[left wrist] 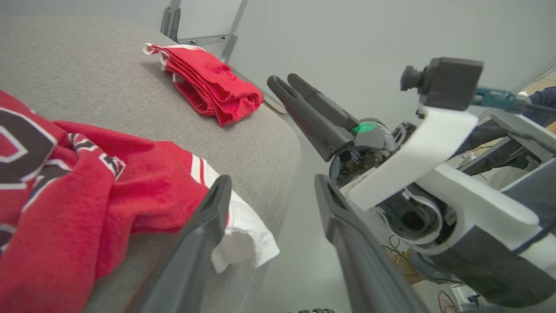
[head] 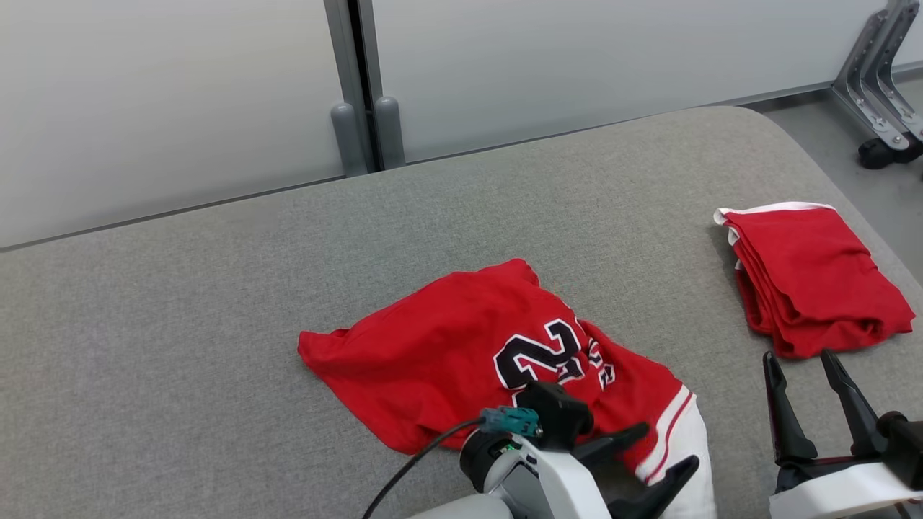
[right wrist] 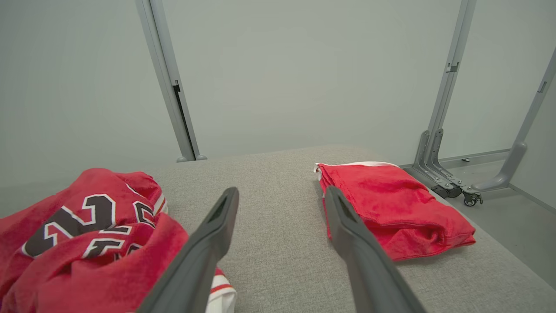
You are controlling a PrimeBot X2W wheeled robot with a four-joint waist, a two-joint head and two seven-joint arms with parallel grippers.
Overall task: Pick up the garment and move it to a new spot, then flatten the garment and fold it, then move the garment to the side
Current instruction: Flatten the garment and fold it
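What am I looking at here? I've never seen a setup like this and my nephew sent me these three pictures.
It is a wheeled robot with two arms, each ending in a two-fingered gripper. One picture comes from a camera on its head, looking down; the other two from cameras on its wrists, looking along the fingers. On the grey padded surface lies a crumpled red jersey with dark numbers and a white hem at the near edge. To the right sits a folded red garment. The left gripper is open beside the jersey's white hem; the right gripper is open too, just short of the folded garment. Neither holds anything.
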